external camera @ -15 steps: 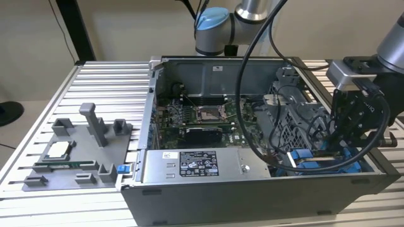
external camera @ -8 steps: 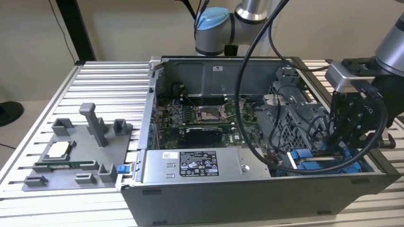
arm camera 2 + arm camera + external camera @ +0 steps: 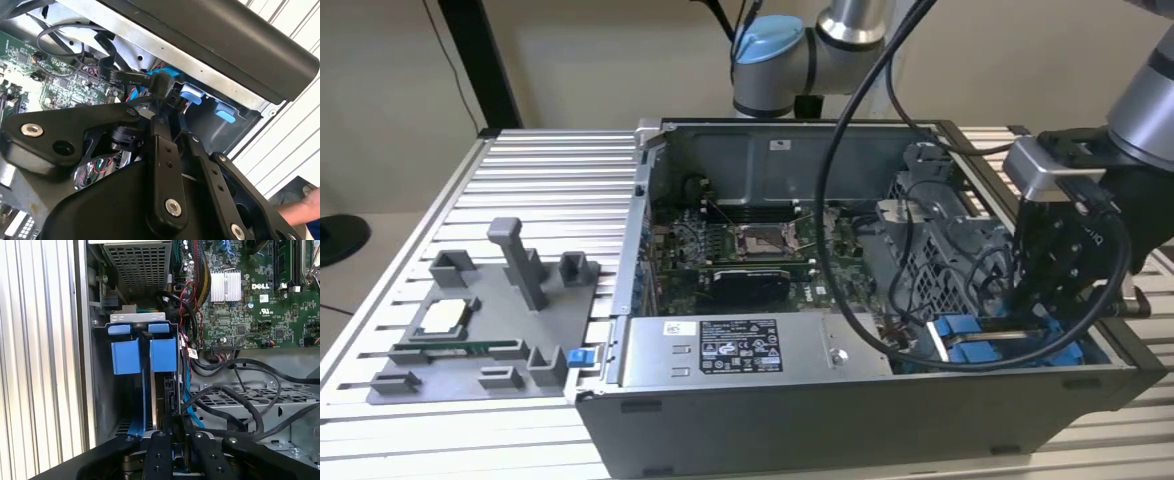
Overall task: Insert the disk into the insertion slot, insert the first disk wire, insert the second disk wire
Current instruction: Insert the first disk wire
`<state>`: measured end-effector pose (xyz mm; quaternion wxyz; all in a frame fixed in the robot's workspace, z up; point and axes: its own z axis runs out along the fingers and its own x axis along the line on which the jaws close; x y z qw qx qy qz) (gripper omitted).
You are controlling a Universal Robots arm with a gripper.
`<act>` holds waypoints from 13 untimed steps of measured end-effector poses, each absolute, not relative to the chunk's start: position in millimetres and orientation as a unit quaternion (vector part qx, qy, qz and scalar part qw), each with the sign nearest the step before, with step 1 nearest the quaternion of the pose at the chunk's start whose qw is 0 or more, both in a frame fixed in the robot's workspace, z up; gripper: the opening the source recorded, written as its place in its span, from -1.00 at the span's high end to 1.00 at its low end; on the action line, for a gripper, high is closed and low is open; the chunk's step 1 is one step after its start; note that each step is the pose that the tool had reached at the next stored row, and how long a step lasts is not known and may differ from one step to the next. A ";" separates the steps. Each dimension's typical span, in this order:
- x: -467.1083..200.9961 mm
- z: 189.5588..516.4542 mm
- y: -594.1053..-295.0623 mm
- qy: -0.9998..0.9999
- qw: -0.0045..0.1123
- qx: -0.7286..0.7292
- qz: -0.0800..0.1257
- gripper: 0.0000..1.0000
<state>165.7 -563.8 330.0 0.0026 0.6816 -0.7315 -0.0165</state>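
Observation:
The disk (image 3: pixel 169 390) sits edge-on in the insertion slot (image 3: pixel 131 395), its blue frame tabs (image 3: pixel 162 354) sticking out of the bay. In the exterior view the blue frame (image 3: pixel 977 335) shows in the case's near corner on the exterior view's right, beside the perforated grey bay wall (image 3: pixel 945 285). My gripper (image 3: pixel 1027 305) reaches down into that corner. In the second wrist view the gripper (image 3: pixel 170 112) is shut on the black plug (image 3: pixel 162 84) of a flat black disk wire (image 3: pixel 122 77). In the first wrist view the gripper (image 3: pixel 177 422) hovers right over the disk's end.
The open case holds a motherboard (image 3: pixel 747 250), a grey labelled power-supply box (image 3: pixel 734 350) and loose black cables (image 3: pixel 240 390) over the bay. A grey fixture tray (image 3: pixel 467 330) lies on the slatted table at the exterior view's left. A person's hand (image 3: pixel 300 210) is near the case.

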 end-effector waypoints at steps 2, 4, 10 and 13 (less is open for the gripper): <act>165.7 330.8 -563.9 -0.732 0.003 0.682 -0.017 -1.00; 165.7 335.2 -563.9 -0.732 0.003 0.682 -0.016 -1.00; 165.7 350.7 -563.8 -0.732 0.003 0.682 -0.016 -1.00; 165.7 359.2 -563.8 -0.732 0.003 0.682 -0.016 -1.00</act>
